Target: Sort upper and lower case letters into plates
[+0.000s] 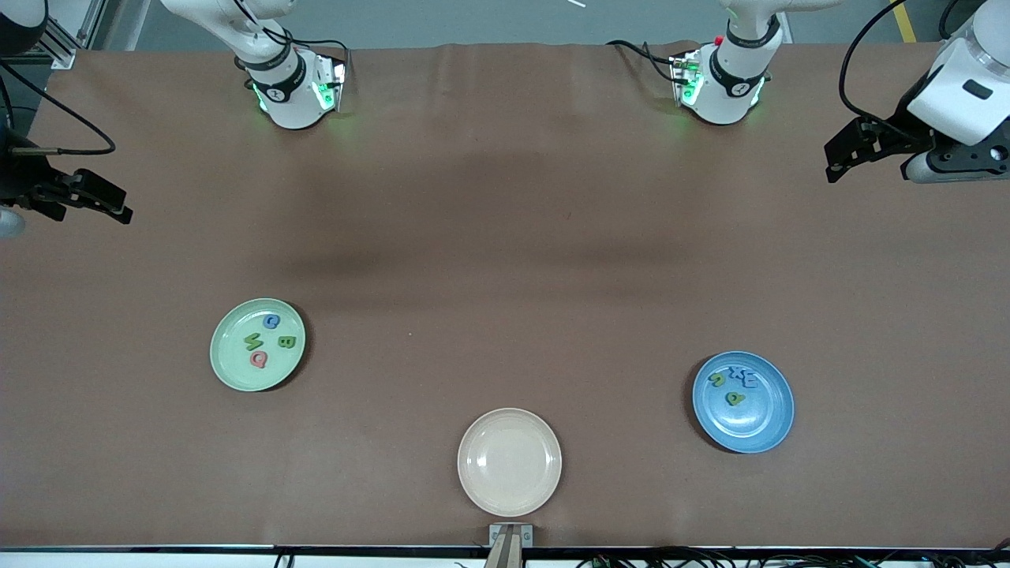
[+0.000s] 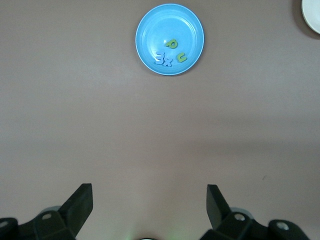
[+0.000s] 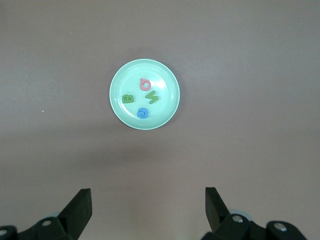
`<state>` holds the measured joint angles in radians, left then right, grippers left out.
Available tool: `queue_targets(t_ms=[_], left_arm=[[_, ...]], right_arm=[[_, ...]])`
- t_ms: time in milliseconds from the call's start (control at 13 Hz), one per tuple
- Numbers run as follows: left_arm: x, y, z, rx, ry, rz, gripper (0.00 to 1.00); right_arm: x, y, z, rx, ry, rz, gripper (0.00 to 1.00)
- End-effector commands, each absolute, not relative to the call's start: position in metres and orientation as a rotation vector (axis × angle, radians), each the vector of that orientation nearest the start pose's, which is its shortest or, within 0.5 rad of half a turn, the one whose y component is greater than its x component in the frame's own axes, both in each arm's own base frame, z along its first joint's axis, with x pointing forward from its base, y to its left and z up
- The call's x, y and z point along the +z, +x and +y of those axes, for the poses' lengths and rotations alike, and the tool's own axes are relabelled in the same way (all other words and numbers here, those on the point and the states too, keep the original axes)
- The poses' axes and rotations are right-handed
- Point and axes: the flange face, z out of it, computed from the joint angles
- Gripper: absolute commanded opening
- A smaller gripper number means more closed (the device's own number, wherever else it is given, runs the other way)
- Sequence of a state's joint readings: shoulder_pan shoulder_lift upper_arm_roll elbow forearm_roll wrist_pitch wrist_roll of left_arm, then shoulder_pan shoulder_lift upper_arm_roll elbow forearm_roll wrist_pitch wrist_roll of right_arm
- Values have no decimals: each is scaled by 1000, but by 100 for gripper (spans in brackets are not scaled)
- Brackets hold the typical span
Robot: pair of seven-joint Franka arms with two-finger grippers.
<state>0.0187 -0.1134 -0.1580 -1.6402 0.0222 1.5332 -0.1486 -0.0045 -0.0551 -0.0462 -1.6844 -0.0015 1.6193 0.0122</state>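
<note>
Four letters lie in the mint plate, four in the blue plate; left gripper and right gripper hover above the worktop, fingers spread, empty.

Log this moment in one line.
mint plate: four letters | blue plate: four letters | cream plate: empty | left gripper, right gripper: open, waiting

Mint plate, blue plate
</note>
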Motion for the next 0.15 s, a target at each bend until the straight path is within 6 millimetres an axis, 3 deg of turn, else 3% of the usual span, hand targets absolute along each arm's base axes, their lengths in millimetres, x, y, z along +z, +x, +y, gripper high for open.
queue_targets(t_ms=[0,77], left_arm=[[653,514,-72,-28,-3139,12,100],[653,514,-73,-25,-3142,5,100]], right_arm=[[610,528,-26,-13,-3123,85,100],[610,529,-26,-17,-3123,85,100]])
